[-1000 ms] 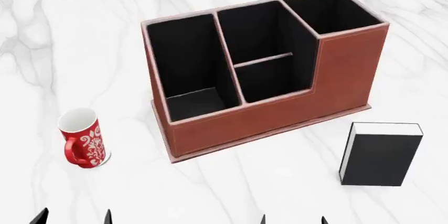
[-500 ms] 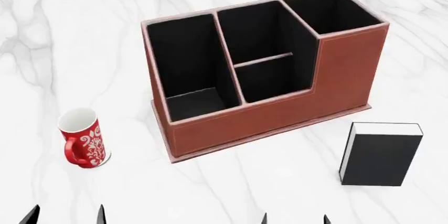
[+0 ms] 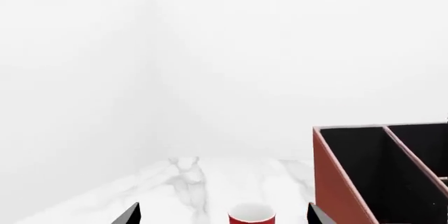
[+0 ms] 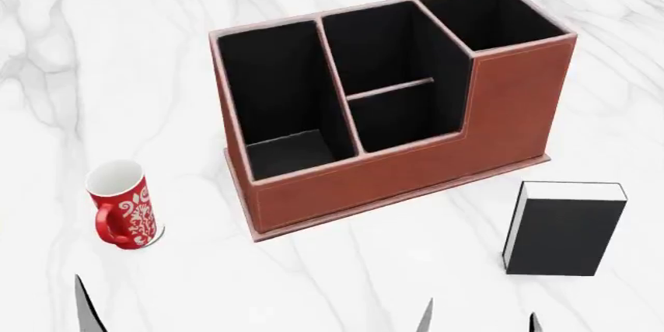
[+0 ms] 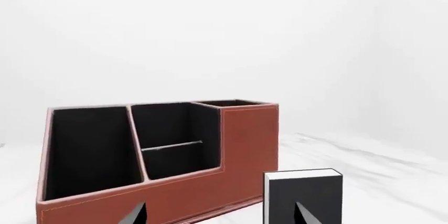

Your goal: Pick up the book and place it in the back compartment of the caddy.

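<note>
**A:** So where's everything sitting? The book (image 4: 565, 228) stands upright on the tabletop (image 4: 343, 285), just off the caddy (image 4: 394, 169) at its tall end, not touching it. Right fingers (image 4: 477, 323) are only tips at the bottom of the head view, spread apart, holding nothing. For the left fingers (image 3: 220, 216), the wrist view shows two tips set wide, empty too.

**B:** My worry is the book tipping. It's standing on a narrow edge, so I'd guess one finger hitting first knocks it flat, and then it's way harder to grab.

**A:** Yeah, and the back pocket (image 4: 379, 48) is a tight squarish slot behind that thin divider (image 4: 389, 89). Come in tilted and a corner probably catches the rim or drops into the front pocket.

**B:** Room-wise it's fine though. Open marble around the book on the near and far-right sides; only the caddy wall crowds it. The mug (image 4: 123, 205) is well away on the left.
</note>
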You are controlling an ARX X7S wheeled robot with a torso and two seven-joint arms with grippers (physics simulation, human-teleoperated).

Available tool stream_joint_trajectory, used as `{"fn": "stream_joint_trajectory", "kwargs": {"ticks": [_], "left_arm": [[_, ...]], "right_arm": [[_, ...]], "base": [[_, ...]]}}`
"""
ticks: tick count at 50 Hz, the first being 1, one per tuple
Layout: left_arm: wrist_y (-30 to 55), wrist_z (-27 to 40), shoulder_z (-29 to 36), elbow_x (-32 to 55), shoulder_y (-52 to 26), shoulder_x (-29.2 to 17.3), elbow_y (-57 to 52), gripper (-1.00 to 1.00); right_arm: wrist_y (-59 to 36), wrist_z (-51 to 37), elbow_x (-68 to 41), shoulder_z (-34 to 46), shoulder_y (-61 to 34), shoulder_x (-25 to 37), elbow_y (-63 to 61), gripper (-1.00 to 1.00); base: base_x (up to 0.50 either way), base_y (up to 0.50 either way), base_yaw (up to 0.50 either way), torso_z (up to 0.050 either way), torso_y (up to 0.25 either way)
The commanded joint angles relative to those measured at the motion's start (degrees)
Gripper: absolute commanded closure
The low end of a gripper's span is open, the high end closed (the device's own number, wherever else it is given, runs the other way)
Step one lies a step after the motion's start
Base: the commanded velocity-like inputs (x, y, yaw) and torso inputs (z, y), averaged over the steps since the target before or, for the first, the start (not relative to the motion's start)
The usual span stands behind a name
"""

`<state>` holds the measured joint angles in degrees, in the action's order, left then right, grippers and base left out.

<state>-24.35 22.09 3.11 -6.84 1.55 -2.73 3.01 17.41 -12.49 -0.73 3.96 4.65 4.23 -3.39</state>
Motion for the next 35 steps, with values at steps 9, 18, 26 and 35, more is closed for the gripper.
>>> {"fn": "stream_joint_trajectory", "kwargs": {"ticks": [9, 18, 26, 35], "left_arm": [[-12.4, 8.4, 1.6, -1.1, 1.1, -1.7, 0.4, -1.0], [-16.7, 7.9, 2.9, 1.6, 3.0, -3.4, -1.5, -1.0], [-18.3, 9.5, 3.0, 0.3, 2.6, -3.4, -0.5, -1.0], [-19.4, 5.7, 5.9, 9.0, 2.8, -7.0, -0.1, -1.0]], "right_arm": [[13.7, -8.9, 5.2, -1.3, 2.1, -0.4, 1.3, -1.0], [22.0, -13.2, 6.4, -2.3, 4.6, -0.1, 0.0, -1.0], [23.8, -14.6, 6.6, -1.9, 4.9, 0.4, 0.2, -1.0], [25.8, -15.8, 6.6, -1.3, 5.4, 1.1, 0.3, -1.0]], "base": [[0.0, 0.0, 0.0, 0.0, 0.0], [0.0, 0.0, 0.0, 0.0, 0.0], [0.0, 0.0, 0.0, 0.0, 0.0], [0.0, 0.0, 0.0, 0.0, 0.0]]}}
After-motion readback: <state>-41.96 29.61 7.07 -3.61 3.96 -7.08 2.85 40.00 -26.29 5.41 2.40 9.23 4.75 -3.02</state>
